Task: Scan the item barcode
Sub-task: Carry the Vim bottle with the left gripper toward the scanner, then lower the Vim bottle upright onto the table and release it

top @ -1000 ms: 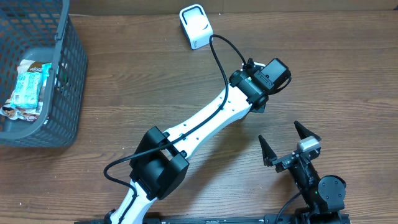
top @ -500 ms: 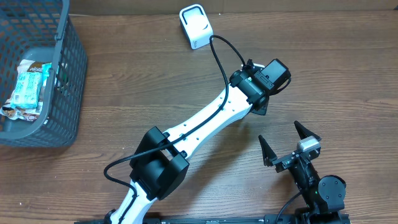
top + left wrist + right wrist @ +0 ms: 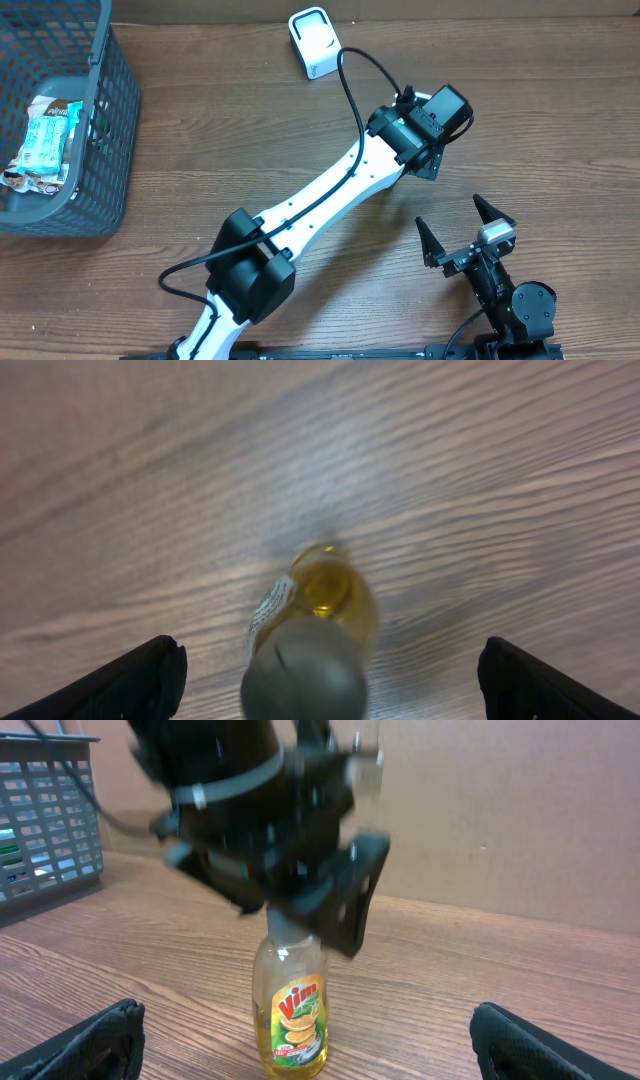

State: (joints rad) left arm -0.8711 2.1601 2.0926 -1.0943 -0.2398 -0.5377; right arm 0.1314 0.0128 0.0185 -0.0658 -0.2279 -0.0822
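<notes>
the table [image 3: 180,150] is brown wood with a fine streaked grain, smooth and mostly dull. the bottle [image 3: 290,955] is clear glossy plastic over yellow liquid, and its label [image 3: 300,1010] is shiny and printed. its cap [image 3: 305,680] looks grey but is too blurred to judge. the basket [image 3: 115,110] at far left is matt dark grey plastic mesh. the packet [image 3: 45,140] inside it is crinkled, shiny film. the scanner [image 3: 315,42] is smooth white plastic. the arm [image 3: 330,190] has a smooth white shell and matt black joints. its cable [image 3: 348,90] is black and looks rubbery. the wall [image 3: 520,810] is matt brown, like cardboard.
</notes>
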